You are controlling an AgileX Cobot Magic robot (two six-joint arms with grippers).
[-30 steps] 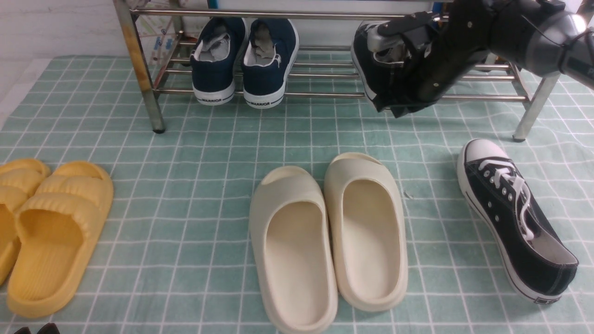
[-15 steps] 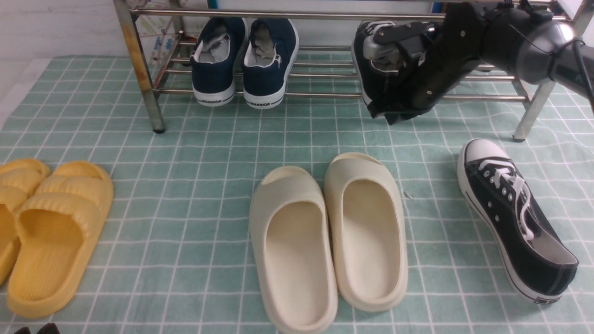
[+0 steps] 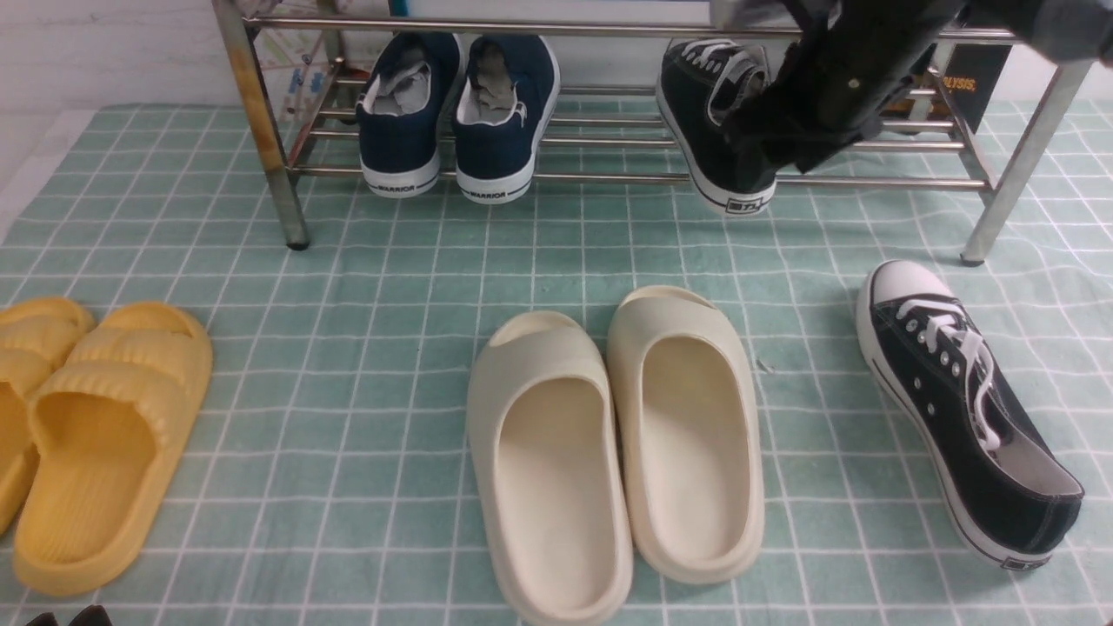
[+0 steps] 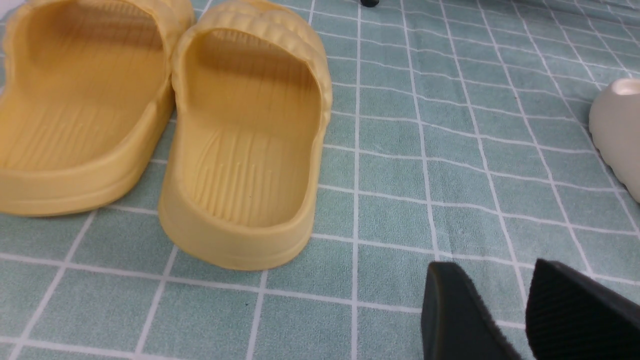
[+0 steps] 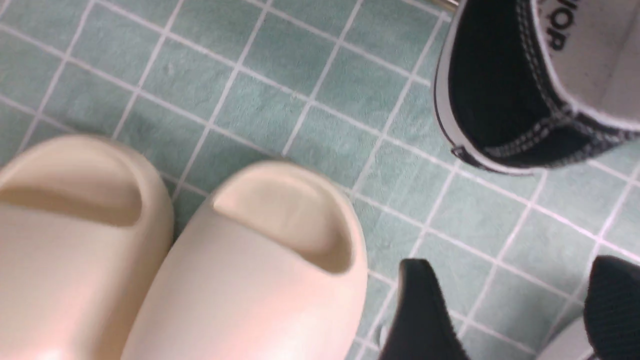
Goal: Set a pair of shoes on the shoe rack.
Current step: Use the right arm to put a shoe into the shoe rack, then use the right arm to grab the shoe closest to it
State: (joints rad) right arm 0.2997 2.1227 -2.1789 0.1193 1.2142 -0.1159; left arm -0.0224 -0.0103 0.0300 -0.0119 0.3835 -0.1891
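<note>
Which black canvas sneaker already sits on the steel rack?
The sneaker beside the navy sneakers, on the rack; the other sneaker lies on the green checked cloth.

Lighting was bright and even, shadows soft. Right wrist shot came out blurry around the cream foam slides (image 5: pixel 240 300); shiny steel-tube shoe rack (image 3: pixel 565 29) glared slightly.

Black sneakers (image 3: pixel 704 148) (image 3: pixel 965 409): two are counted, one at the upper right, one at the lower right.
Navy sneakers (image 3: pixel 409 113) (image 3: pixel 504 113): two are counted, side by side at the top middle.
Cream slides (image 3: pixel 548 469) (image 3: pixel 687 435): two are counted, at the bottom middle.
Yellow slides (image 3: pixel 104 443) (image 3: pixel 26 365): two are counted, at the lower left.
Shoe rack (image 3: pixel 261 130): one is counted, across the top.
Checked cloth (image 3: pixel 348 287): one is counted.
</note>
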